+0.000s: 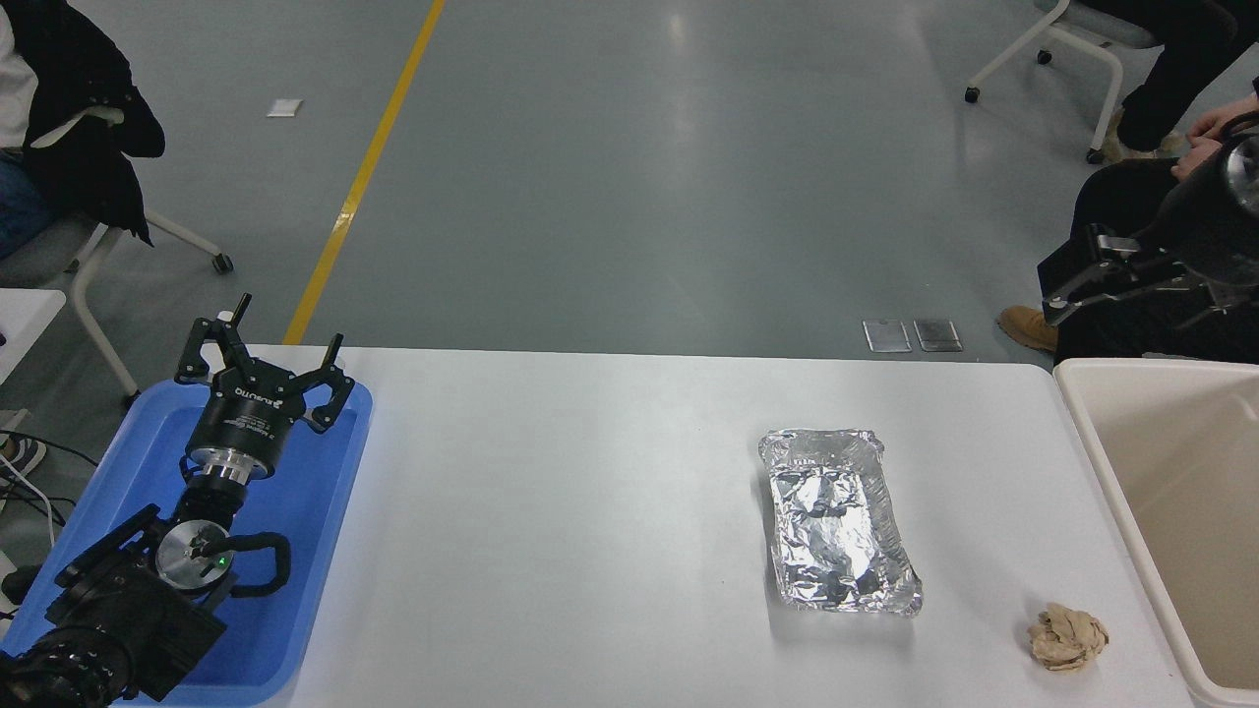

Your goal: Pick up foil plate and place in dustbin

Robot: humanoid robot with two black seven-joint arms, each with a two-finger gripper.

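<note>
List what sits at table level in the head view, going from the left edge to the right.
Blue tray with the parked left gripper over it → foil plate → crumpled tan paper ball → dustbin at the table's right end, with the right gripper raised beyond its far rim.

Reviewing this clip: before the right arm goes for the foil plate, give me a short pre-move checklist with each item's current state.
1. Foil plate lies flat on the white table, nothing on it: ok.
2. Right gripper is raised at the right edge, beyond the table's far side, not over the plate: ok. Open or shut: open.
3. Dustbin sits at the table's right end, mouth unobstructed: ok.
4. Paper ball lies apart from the plate, between it and the bin: ok, but near the carry path.
5. Left gripper is parked open over the blue tray, far from the plate: ok.
6. A person's hand is away from the table: ok.
</note>
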